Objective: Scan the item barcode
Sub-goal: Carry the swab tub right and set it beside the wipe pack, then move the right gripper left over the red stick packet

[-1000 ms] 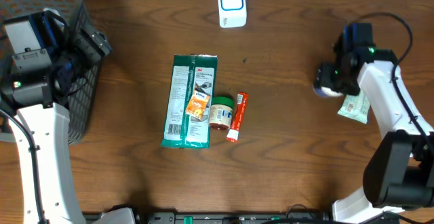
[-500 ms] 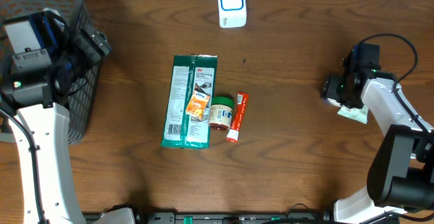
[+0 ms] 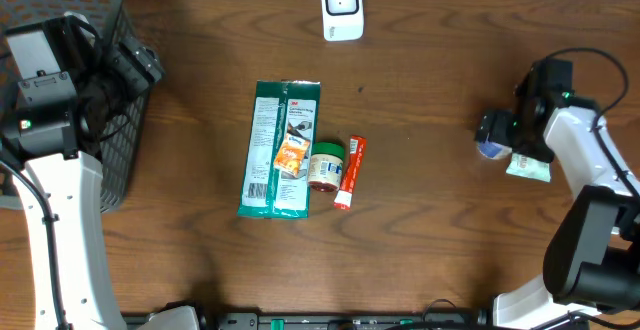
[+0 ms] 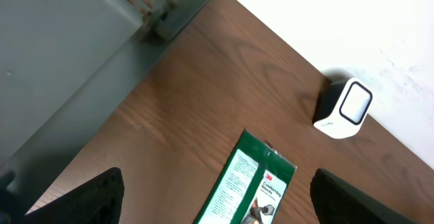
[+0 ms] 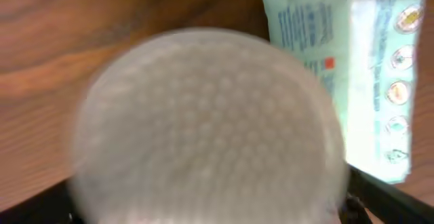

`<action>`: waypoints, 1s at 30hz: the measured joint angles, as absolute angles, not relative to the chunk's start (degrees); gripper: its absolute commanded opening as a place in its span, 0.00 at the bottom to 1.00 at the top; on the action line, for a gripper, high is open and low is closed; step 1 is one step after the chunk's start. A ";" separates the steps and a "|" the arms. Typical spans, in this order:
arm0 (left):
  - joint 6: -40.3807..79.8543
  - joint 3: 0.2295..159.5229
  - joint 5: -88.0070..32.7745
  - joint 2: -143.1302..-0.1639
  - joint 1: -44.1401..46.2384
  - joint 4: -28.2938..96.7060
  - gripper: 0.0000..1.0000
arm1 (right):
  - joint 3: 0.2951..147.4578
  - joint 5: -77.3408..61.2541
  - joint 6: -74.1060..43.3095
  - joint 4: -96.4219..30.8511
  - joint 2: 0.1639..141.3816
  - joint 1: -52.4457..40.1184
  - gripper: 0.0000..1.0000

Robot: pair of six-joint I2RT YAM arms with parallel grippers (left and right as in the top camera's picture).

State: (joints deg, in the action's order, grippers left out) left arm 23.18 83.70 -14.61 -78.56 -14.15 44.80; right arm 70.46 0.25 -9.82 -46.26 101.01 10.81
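Observation:
The white barcode scanner stands at the table's far edge and shows in the left wrist view as the scanner. A round whitish, dimpled item fills the right wrist view, blurred. It sits between the wide-spread jaws of my right gripper; I cannot tell whether they touch it. From overhead that item rests low at the right, against a pale green packet, with my right gripper over it. My left gripper hangs open and empty by the basket.
Mid-table lie a green 3M packet, a small orange packet, a green-lidded jar and a red tube. A grey mesh basket fills the far left corner beside the left arm.
My right gripper came down and toward the near right with the round item, setting it beside the pale green packet, and its jaws spread. The scanner's face went from blue to pale.

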 measured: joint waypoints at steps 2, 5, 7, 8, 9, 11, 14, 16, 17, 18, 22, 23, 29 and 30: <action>23.18 83.70 -14.61 -78.56 -14.15 44.80 0.86 | 74.08 -0.60 -9.85 -50.17 101.01 10.81 0.99; 23.18 83.70 -14.59 -78.56 -14.15 44.80 0.86 | 78.74 -2.31 -9.82 -54.85 100.97 10.79 0.99; 23.18 83.70 -14.61 -78.56 -14.15 44.80 0.86 | 80.34 -4.03 -9.82 -56.55 100.97 10.66 0.99; 23.18 83.70 -14.59 -78.56 -14.15 44.82 0.86 | 80.73 -5.28 -9.74 -56.97 100.97 10.50 0.99; 23.18 83.70 -14.59 -78.56 -14.15 44.80 0.86 | 80.82 -6.85 -9.32 -57.14 100.97 10.22 0.99; 23.16 83.70 -14.61 -78.56 -14.15 44.80 0.86 | 80.82 -10.85 -7.68 -57.52 100.97 8.88 0.99; 23.18 83.70 -14.59 -78.56 -14.15 44.80 0.86 | 80.82 -16.03 -5.80 -57.39 100.97 5.74 0.99; 23.16 83.70 -14.59 -78.56 -14.15 44.80 0.86 | 80.82 -18.70 -5.34 -57.10 100.97 2.83 0.99; 23.18 83.70 -14.59 -78.56 -14.15 44.80 0.86 | 80.82 -19.66 -5.34 -56.84 100.97 1.41 0.99; 23.18 83.70 -14.61 -78.56 -14.15 44.80 0.86 | 80.82 -20.40 -5.54 -56.38 100.97 -0.25 0.99; 23.18 83.70 -14.59 -78.56 -14.15 44.80 0.86 | 80.82 -22.09 -9.98 -52.31 100.97 -6.85 0.99; 23.18 83.70 -14.59 -78.56 -14.15 44.80 0.86 | 80.75 -22.31 -11.73 -51.20 100.99 -8.62 0.99; 23.16 83.70 -14.59 -78.56 -14.15 44.80 0.86 | 78.04 -20.01 -24.93 -49.12 100.99 -18.63 0.94; 23.18 83.70 -14.61 -78.56 -14.15 44.80 0.86 | 77.08 -18.96 -27.22 -48.58 100.97 -20.25 0.89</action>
